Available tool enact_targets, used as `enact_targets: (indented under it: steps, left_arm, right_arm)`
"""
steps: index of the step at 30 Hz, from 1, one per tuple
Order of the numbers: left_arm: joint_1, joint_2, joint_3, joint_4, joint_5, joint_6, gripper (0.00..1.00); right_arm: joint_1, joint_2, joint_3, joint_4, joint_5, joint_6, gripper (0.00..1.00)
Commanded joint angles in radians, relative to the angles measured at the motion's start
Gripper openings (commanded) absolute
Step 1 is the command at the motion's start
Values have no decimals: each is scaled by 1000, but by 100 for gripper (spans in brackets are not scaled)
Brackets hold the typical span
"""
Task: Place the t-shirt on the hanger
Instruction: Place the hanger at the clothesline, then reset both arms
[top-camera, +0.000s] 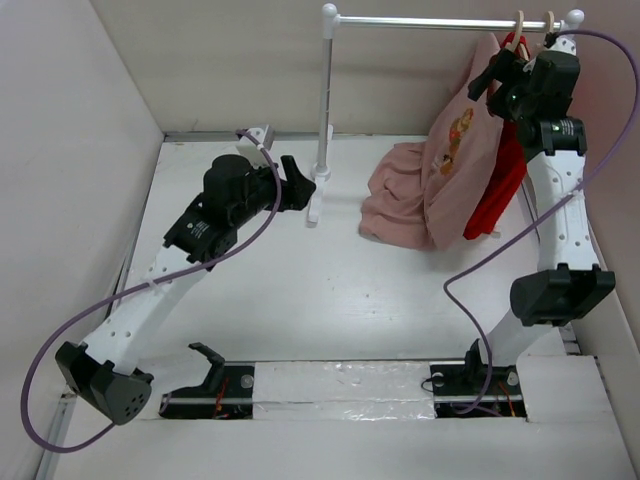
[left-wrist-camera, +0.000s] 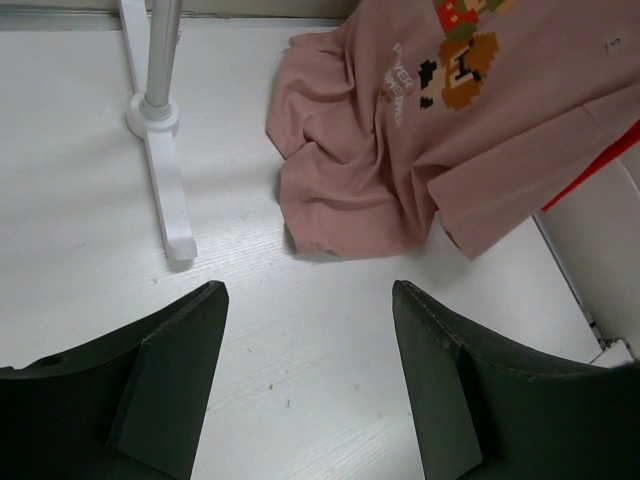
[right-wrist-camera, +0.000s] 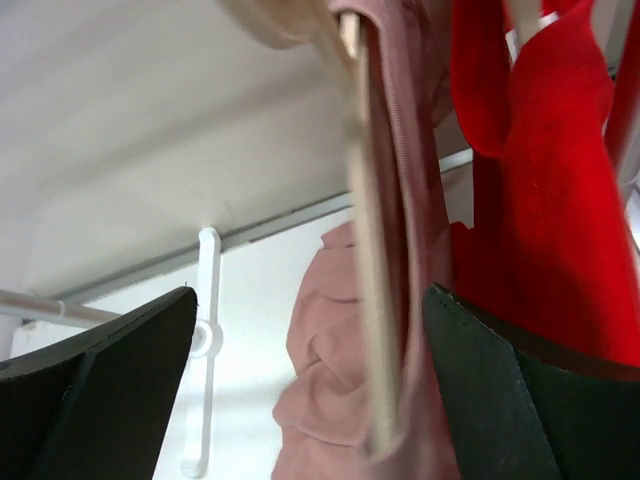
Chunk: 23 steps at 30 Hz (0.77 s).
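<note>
The dusty pink t-shirt (top-camera: 455, 160) hangs by its top at the right end of the rail, and its lower part lies bunched on the table (top-camera: 395, 200). The cream hanger hook (top-camera: 519, 22) sits over the rail. My right gripper (top-camera: 497, 68) is open up by the rail. In the right wrist view (right-wrist-camera: 308, 300) the thin hanger arm (right-wrist-camera: 368, 300) and the shirt's cloth (right-wrist-camera: 330, 400) lie between its jaws, untouched. My left gripper (top-camera: 303, 185) is open and empty beside the rack post, above bare table (left-wrist-camera: 308, 290). The shirt's pixel print (left-wrist-camera: 462, 60) shows ahead of it.
A bright red garment (top-camera: 505, 180) hangs behind the pink one on a second hook (top-camera: 549, 20); it also fills the right of the right wrist view (right-wrist-camera: 540, 180). The white rack post (top-camera: 325, 90) and its foot (left-wrist-camera: 165, 190) stand mid-table. Walls close in left, right and back.
</note>
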Motion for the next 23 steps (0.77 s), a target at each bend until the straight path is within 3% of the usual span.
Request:
enact_targets:
  steps: [1,5,9,13,17,23]
  left_arm:
    - [-3,8,76,18,-41,-9,64]
    - [29,17,122,3,-61,-31,64]
    - [40,6,159,1,-120,-37,66]
    - [40,-30,169,-46,-217,-13,70]
    - [40,-81,119,-39,-308,0,71]
    - [40,-94,57,7,-248,-52,72]
  right_arm:
    - [63,-122,27,65,98,-2,100]
    - [187,-317,-149,199,108,47,100]
    - [336,-524,-469,420,-102,121,100]
    - [541,-608,-616,376,-135,133,100]
    - [652,-694,-743,318,-60,159,100]
    - [672,-724,-731,269,-26,136,100]
